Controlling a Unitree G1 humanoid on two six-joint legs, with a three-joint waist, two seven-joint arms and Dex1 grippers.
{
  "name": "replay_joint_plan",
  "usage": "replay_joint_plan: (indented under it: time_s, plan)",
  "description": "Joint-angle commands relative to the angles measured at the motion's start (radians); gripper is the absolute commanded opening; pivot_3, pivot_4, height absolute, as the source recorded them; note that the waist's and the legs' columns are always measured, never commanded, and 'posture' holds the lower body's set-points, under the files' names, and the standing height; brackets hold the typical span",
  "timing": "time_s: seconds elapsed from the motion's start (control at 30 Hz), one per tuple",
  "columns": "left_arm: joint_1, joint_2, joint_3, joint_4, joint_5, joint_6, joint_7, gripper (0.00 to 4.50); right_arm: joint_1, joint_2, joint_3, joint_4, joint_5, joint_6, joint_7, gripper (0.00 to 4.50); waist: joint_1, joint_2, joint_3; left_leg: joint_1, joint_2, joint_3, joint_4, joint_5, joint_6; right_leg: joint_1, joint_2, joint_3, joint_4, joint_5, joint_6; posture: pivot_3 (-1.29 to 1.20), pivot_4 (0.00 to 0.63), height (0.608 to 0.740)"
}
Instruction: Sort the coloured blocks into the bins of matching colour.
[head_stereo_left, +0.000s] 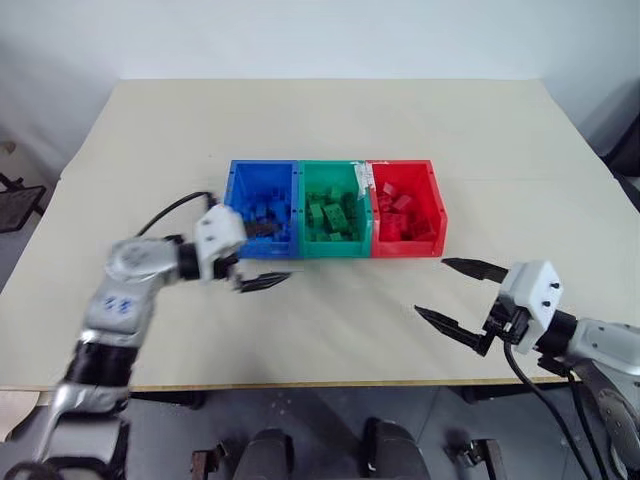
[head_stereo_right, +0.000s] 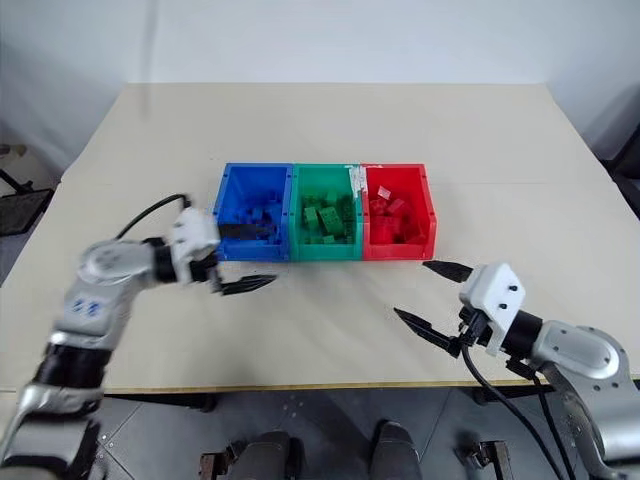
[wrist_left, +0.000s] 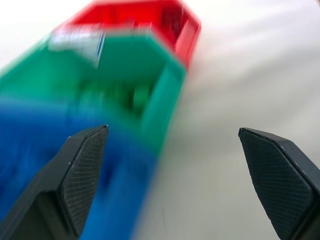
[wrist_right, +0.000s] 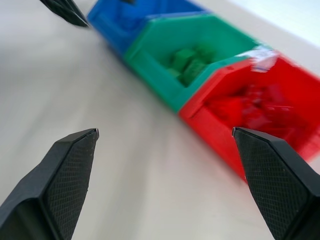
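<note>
Left gripper (head_stereo_left: 258, 256): fingers spread wide, nothing between them, at the front lip of the blue bin (head_stereo_left: 262, 208), one finger over the lip, the other above the table (head_stereo_left: 330, 130) just in front; contact with the bin cannot be told through the blur.

Right gripper (head_stereo_left: 460, 298): fingers equally far apart, empty, over bare table in front of the red bin (head_stereo_left: 406, 207), well apart from it.

Green bin (head_stereo_left: 336, 209) sits between the two, all three joined in a row mid-table. Coloured blocks (head_stereo_left: 332, 217) lie inside bins of matching colour; individual bricks are hard to separate.
</note>
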Motion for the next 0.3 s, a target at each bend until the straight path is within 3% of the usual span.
replay_joint_plan:
  time_s: [0.03,0.17,0.3]
  plan:
    - [0.08,0.043,0.101,-0.053,-0.032,-0.045,0.002,4.44,-0.026,-0.006,0.009,0.027,0.0,-0.038,0.039,4.5,0.016,0.0,0.0,0.0,0.0,0.0,0.001,0.0,0.0,0.0,0.0,0.0,0.0,0.0,0.0,0.0,0.15,0.74]
    - [0.289,0.041,0.263,-0.087,-0.048,-0.037,0.084,4.44,-0.058,0.027,0.04,0.136,-0.044,-0.103,0.048,4.5,0.018,0.0,0.0,0.0,0.0,0.001,0.001,0.0,0.0,0.001,0.0,0.0,-0.001,0.0,0.0,0.0,0.15,0.74]
    - [0.371,0.007,0.276,-0.193,-0.083,0.013,0.132,4.44,-0.06,0.03,0.047,0.189,-0.049,-0.144,0.089,4.5,0.026,0.0,0.0,-0.001,0.0,-0.001,0.001,-0.001,0.0,0.001,0.0,-0.001,0.0,0.0,0.0,0.0,0.15,0.74]
